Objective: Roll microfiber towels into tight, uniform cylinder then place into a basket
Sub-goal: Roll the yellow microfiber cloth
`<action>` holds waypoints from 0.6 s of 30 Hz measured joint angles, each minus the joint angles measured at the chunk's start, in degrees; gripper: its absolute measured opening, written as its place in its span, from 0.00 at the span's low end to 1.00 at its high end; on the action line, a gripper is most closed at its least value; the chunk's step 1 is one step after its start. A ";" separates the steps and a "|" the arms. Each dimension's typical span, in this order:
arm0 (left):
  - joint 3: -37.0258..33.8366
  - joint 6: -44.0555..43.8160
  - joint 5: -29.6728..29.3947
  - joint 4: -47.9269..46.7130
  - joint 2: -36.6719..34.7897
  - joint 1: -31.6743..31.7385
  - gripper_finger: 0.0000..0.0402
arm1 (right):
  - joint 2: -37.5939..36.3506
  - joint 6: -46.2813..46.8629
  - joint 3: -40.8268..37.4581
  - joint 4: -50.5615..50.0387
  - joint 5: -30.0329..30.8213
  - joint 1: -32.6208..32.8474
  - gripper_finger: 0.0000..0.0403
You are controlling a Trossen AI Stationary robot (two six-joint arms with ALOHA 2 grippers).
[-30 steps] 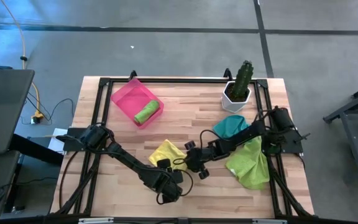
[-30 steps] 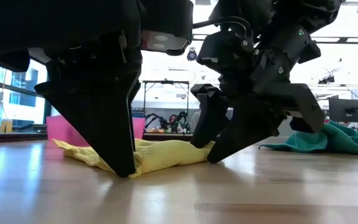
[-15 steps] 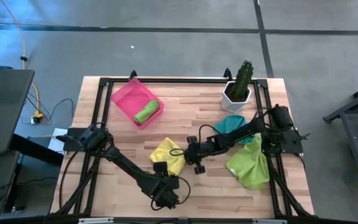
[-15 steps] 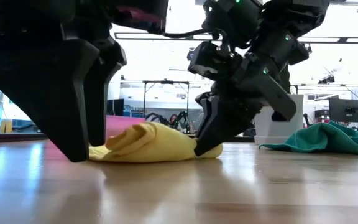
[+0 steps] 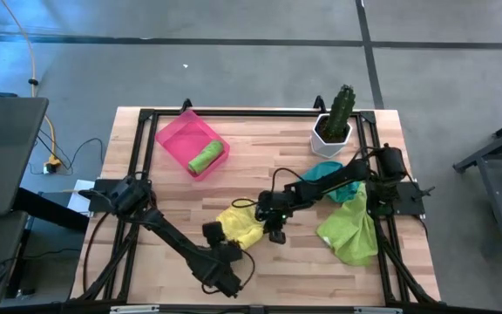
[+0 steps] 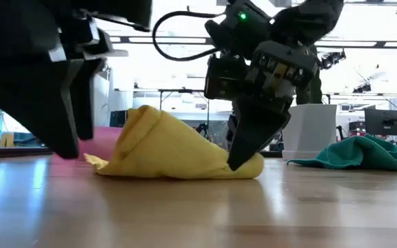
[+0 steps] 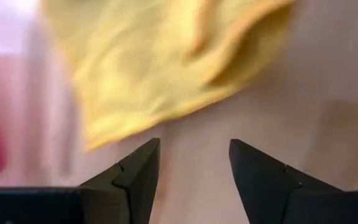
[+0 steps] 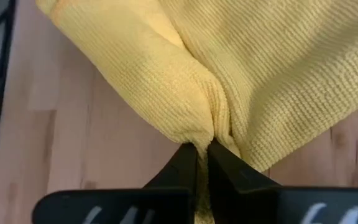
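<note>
The yellow towel (image 8: 229, 81) is soft cloth with a fine ribbed knit and a matt face. The table (image 5: 260, 157) is pale wood in planks, smooth with a slight sheen. The pink basket (image 5: 177, 138) looks like smooth plastic. The gripper fingers (image 7: 135, 177) are dark, matt plastic.

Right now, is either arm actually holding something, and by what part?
Yes. The right gripper pinches a bunched fold at the yellow towel's edge. The left gripper is open, holding nothing.
</note>
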 joint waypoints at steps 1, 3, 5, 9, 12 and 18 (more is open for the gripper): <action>0.02 -2.53 -1.37 -2.17 -0.02 -0.27 0.46 | 0.02 0.60 1.48 -3.09 0.06 0.00 0.01; 0.02 -6.46 -2.57 -5.68 -0.02 -0.74 0.46 | 0.04 0.74 4.65 -9.58 1.91 0.02 0.01; 0.02 -9.39 -3.07 -7.42 -0.02 -1.16 0.46 | 0.04 0.77 7.82 -15.49 4.86 0.05 0.01; 0.07 -13.72 -6.12 -7.18 -0.04 -1.94 0.46 | 0.02 0.78 12.84 -22.33 6.73 -0.03 0.01; 0.07 -17.61 -9.74 -7.17 -0.09 -2.38 0.46 | 0.00 0.63 14.78 -24.80 7.37 0.00 0.01; 0.11 -23.26 -13.90 -5.76 -0.79 -3.29 0.46 | 2.13 -0.10 15.25 -26.04 7.45 0.00 0.01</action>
